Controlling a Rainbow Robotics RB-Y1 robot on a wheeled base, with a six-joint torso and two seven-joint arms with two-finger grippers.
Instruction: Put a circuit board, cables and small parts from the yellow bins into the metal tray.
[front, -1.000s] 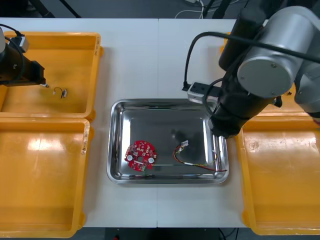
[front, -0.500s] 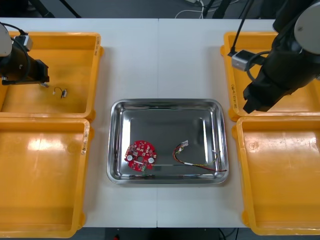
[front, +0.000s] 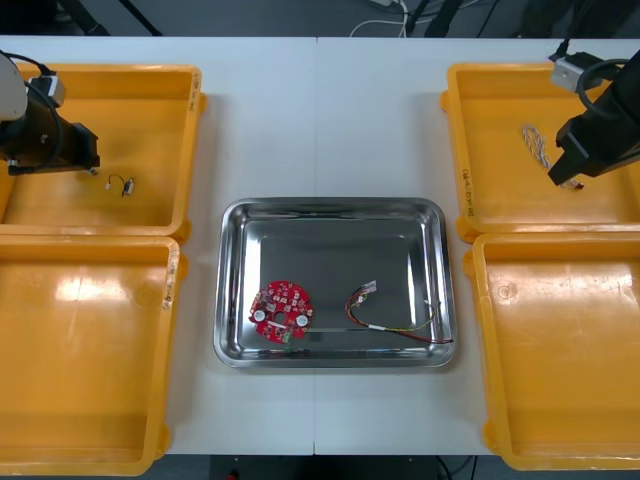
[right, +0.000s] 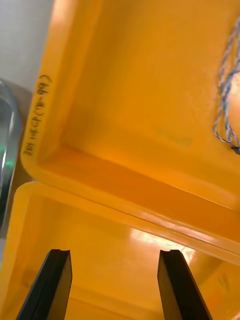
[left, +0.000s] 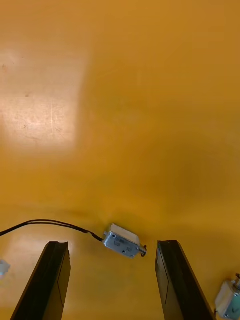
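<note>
Delivery done: right gripper (right: 115, 254), spread wide and empty, has swung off the metal tray (front: 330, 205), which holds the circuit board (front: 282, 308) and red and yellow cable (front: 395, 326), toward the blue and white cable (right: 225, 100) in the yellow bin (front: 500, 90) right of it; left gripper (left: 112, 243), equally spread, straddles a small metal part (left: 122, 240) left of the tray

Bright, even light falls from above onto the table (front: 320, 120) in the front view, leaving only faint shadows. The metal tray (front: 330, 222) mirrors it, with bright streaks reflected on its shiny floor. White glare patches lie on the floor of the near left yellow bin (front: 85, 288). In the left wrist view a broad pale sheen spreads over the far left yellow bin (left: 40, 115). In the right wrist view a hot highlight gleams in the near right yellow bin (right: 150, 237), while the inner walls of the far right yellow bin (right: 75, 150) sit in deeper shade.
</note>
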